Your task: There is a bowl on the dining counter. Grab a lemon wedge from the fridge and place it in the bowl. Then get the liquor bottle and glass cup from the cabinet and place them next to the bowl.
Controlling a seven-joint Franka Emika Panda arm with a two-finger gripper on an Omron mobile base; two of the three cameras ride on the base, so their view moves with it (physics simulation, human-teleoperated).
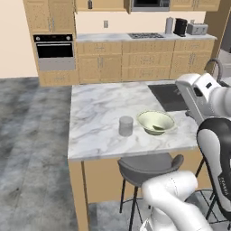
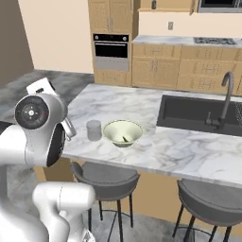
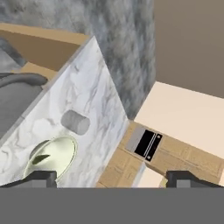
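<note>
A pale green bowl [image 1: 155, 122] [image 2: 123, 132] [image 3: 52, 157] stands near the front edge of the marble dining counter [image 1: 103, 108] [image 2: 179, 146]. A small dark lemon wedge [image 1: 158, 128] [image 2: 125, 139] [image 3: 41, 158] lies inside it. A grey glass cup [image 1: 126, 125] [image 2: 94, 130] [image 3: 75, 121] stands upright just beside the bowl, apart from it. My gripper [image 3: 111, 181] hangs high in front of the counter, open, with nothing between its fingertips [image 3: 39, 177]. The liquor bottle is out of view.
A dark sink [image 1: 169, 97] [image 2: 198, 113] with a faucet [image 2: 227, 94] is set into the counter behind the bowl. Grey stools [image 1: 149, 167] [image 2: 104, 177] stand under the front edge. A wall oven [image 1: 55, 52] [image 2: 111, 51] and wooden cabinets line the far wall.
</note>
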